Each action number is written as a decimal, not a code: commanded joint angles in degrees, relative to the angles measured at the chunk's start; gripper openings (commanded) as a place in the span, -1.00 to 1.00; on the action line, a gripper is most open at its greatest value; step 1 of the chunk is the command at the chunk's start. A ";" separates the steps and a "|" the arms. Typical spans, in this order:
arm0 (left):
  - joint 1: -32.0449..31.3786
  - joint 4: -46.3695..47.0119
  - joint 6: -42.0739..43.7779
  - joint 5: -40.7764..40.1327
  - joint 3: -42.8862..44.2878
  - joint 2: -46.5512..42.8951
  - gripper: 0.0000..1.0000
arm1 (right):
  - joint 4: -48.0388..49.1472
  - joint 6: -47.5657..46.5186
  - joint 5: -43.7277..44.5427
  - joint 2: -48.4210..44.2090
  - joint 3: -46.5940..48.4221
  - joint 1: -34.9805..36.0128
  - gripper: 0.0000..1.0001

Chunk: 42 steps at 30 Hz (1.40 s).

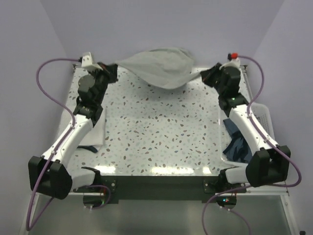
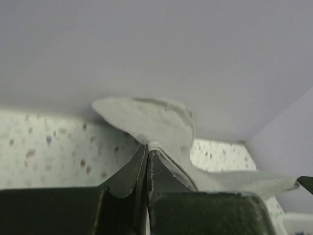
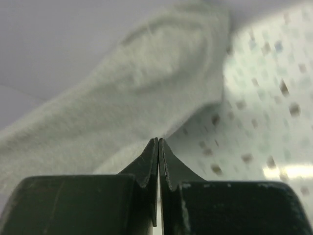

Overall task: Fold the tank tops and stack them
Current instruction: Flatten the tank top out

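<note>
Grey knit tank top (image 1: 159,68) sags, stretched above the far edge of the speckled counter (image 1: 161,132). Both arms reach forward; left gripper (image 1: 111,68) and right gripper (image 1: 205,74) each pinch one end.

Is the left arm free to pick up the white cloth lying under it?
Probably not yet: the left gripper is shut on the grey tank top; the white cloth lies uncovered.
</note>
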 commanded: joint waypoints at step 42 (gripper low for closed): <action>-5.18 -50.96 -22.54 6.52 -39.77 -30.33 -0.99 | -49.23 6.05 -0.12 -35.20 -39.27 -0.11 -0.84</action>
